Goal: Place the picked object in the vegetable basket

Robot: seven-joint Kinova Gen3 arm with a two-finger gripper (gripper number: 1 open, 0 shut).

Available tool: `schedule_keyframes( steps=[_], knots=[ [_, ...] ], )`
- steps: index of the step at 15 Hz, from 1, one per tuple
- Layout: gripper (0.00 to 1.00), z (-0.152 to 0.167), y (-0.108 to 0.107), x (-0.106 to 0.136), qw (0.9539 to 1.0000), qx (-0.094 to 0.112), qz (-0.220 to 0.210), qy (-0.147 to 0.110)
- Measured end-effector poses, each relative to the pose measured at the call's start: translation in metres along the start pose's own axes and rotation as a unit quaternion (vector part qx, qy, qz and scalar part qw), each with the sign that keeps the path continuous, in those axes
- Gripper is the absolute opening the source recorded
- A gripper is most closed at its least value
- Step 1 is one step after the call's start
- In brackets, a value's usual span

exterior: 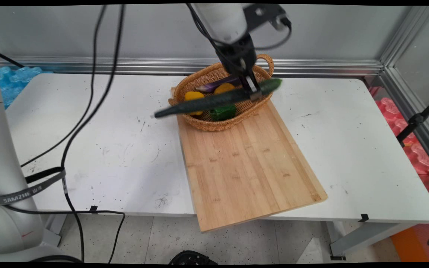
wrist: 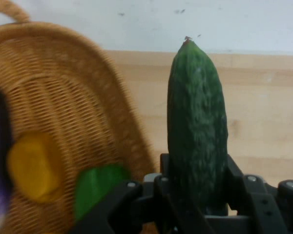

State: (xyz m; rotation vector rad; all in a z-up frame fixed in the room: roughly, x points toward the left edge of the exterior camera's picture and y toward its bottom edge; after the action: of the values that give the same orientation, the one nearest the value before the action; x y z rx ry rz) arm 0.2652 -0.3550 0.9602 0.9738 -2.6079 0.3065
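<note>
You have the black two-finger hand [exterior: 252, 90] closed round a long dark green cucumber [exterior: 214, 101], gripped near one end and carried roughly level, clear of everything beneath it. The cucumber hangs above the oval woven wicker basket [exterior: 214, 124], its free end reaching out past the basket's left rim over the white bench [exterior: 99, 149]. In the hand view the fingers sit on either side of the cucumber's body with the stalk tip pointing away. The basket stands on the far end of a pale bamboo cutting board [exterior: 244, 163], whose near part lies bare. Inside the basket you can see two yellow pieces of produce [exterior: 194, 96], a green pepper [exterior: 222, 112] and a purple aubergine [exterior: 218, 84]. So far one vegetable is lifted out and in the air; the others are in the basket, and nothing rests on the board's open surface. The only readable writing is "SAMZHE" on a grey strap [exterior: 24, 190] round the arm's base column at the left.
</note>
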Motion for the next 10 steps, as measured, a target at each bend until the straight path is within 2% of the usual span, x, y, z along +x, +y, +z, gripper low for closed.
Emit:
schedule_keyframes(
  steps=[5, 10],
  knots=[
    [0.00, -0.037, -0.046, -0.014, 0.9993, 0.035, 0.013, -0.005],
    [0.00, -0.039, -0.098, -0.025, 0.9977, 0.064, 0.020, -0.011]
  ],
)
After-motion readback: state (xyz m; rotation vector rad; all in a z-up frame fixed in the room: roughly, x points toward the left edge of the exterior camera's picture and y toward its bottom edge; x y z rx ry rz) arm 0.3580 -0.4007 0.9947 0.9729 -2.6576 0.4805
